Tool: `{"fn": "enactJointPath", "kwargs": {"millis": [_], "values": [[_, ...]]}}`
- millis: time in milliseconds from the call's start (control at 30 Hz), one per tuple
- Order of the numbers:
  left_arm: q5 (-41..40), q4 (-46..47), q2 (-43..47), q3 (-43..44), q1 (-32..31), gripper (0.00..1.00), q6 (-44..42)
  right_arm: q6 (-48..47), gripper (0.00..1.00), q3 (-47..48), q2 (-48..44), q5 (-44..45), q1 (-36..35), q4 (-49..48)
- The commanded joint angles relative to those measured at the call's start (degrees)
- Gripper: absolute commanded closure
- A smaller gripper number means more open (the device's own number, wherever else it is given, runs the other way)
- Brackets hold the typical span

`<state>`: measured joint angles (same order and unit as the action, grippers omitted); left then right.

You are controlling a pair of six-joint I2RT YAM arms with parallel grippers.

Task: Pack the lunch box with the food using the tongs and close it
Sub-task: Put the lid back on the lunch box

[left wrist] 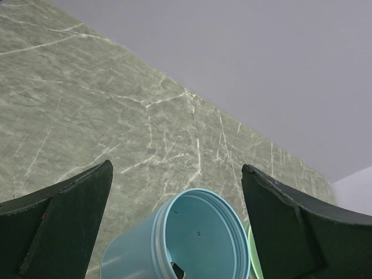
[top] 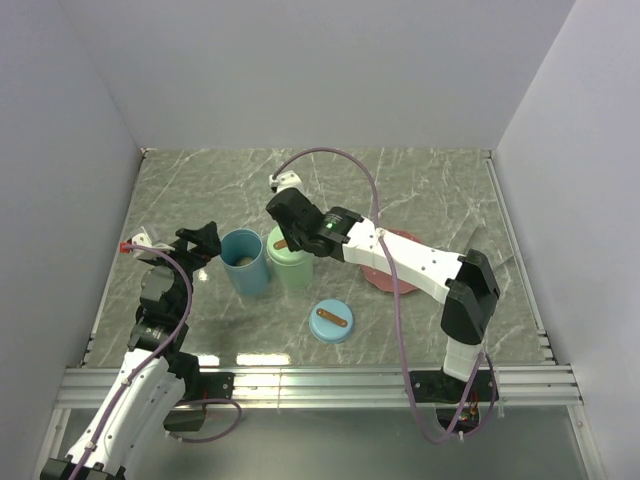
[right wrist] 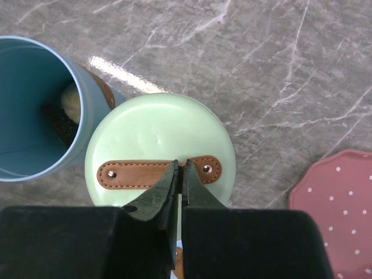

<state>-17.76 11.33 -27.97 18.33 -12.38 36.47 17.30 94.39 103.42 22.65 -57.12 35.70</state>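
Right gripper [right wrist: 179, 171], fingers together at tan strap [right wrist: 133, 173] of round mint-green lid [right wrist: 157, 133]; left gripper [left wrist: 177, 168], fingers apart; blue plastic tub [left wrist: 197, 232], seemingly filled, awaited closing.

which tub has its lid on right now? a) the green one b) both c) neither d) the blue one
a, the green tub is capped by its strapped lid, while the blue tub stands open and the blue lid lies apart on the table.
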Motion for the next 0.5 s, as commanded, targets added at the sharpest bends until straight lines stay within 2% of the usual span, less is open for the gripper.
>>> {"fn": "enactJointPath", "kwargs": {"millis": [0, 467], "values": [[1.3, 2.1, -0.3, 0.6, 0.2, 0.01, -0.4, 0.6, 1.00, 1.7, 1.5, 0.7, -1.1, 1.9], [1.2, 2.3, -0.2, 0.4, 0.2, 0.01, -0.3, 3.7, 1.00, -1.6, 3.9, 2.7, -1.9, 1.5]]}}
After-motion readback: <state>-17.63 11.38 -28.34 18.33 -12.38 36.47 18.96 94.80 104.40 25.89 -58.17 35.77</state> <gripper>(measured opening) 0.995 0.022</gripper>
